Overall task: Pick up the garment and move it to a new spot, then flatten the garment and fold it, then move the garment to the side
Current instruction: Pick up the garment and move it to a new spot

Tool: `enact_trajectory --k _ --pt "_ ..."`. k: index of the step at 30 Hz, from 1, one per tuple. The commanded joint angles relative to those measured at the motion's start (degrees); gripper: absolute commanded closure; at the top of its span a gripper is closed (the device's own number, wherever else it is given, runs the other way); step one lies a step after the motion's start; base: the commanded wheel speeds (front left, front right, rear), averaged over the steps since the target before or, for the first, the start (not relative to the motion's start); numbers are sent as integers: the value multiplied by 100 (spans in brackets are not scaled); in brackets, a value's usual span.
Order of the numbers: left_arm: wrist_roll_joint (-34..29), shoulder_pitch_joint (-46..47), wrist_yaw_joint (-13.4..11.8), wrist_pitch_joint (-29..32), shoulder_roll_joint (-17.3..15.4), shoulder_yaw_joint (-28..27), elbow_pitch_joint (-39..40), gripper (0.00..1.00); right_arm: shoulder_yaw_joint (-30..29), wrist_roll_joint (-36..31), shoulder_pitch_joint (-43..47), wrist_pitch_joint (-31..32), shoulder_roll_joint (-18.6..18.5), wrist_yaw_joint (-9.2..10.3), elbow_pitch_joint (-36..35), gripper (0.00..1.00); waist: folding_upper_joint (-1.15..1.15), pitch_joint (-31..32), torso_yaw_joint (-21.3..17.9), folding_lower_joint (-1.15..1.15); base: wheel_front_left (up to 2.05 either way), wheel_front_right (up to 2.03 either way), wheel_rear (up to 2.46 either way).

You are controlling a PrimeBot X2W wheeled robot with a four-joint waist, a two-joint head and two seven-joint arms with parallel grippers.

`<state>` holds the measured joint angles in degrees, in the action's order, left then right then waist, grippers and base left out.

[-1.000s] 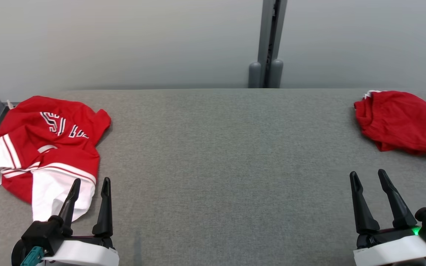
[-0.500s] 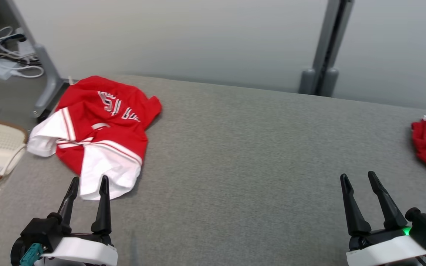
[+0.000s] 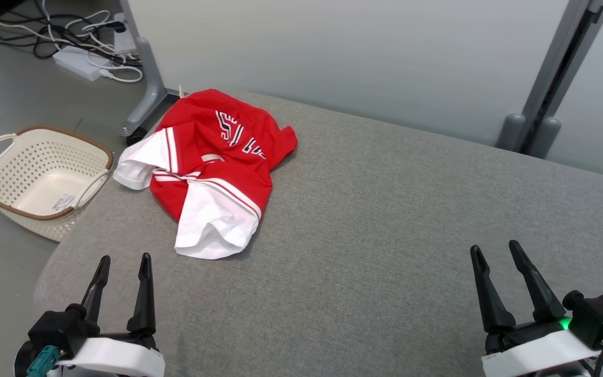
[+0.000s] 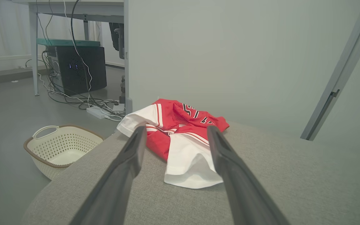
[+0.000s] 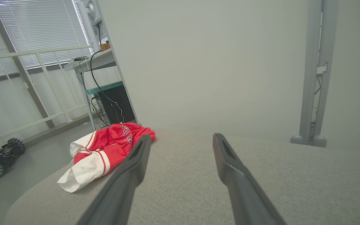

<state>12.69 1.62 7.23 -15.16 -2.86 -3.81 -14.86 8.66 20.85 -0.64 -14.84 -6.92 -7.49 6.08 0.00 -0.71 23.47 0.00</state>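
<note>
The garment (image 3: 212, 167) is a crumpled red jersey with white sleeves and white lettering, lying near the left end of the grey fabric table (image 3: 385, 220). It also shows ahead in the left wrist view as the garment (image 4: 180, 137) and off to the left in the right wrist view as the garment (image 5: 105, 150). My left gripper (image 3: 123, 261) hovers open over the table's near left corner, short of the white sleeve, holding nothing. Far to the right, my right gripper (image 3: 494, 250) is open and empty too.
A cream perforated basket (image 3: 37, 173) stands on the floor left of the table. Cables and a power strip (image 3: 87, 57) lie on the floor behind it, by a grey desk leg (image 3: 147, 89). A grey post (image 3: 547, 99) stands against the wall behind the table.
The head camera has swung left: the jersey now sits nearer the middle, the basket and cables have come in, and the red cloth at the right has left the picture. Both grippers stay open.
</note>
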Motion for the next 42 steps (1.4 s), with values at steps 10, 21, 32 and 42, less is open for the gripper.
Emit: enact_trajectory --k 10,21,32,42 --pt "9 374 28 -11 -121 68 -67 0 156 32 -161 -31 -77 -2 -36 0 0 -170 82 0 0 0 0" --pt "1110 2044 25 1489 -957 356 -446 0 332 48 -525 -31 -146 -2 -18 0 0 -813 -428 0 0 0 0" --pt "2480 3832 27 3697 -2023 442 -1893 0 482 -34 -1034 -26 -112 -2 -31 0 0 -1597 -1235 0 0 0 0" --pt "2814 4738 11 4698 -2549 465 -3239 0 548 -68 -1381 -26 -120 -2 -88 0 0 -2204 -1819 0 0 0 0"
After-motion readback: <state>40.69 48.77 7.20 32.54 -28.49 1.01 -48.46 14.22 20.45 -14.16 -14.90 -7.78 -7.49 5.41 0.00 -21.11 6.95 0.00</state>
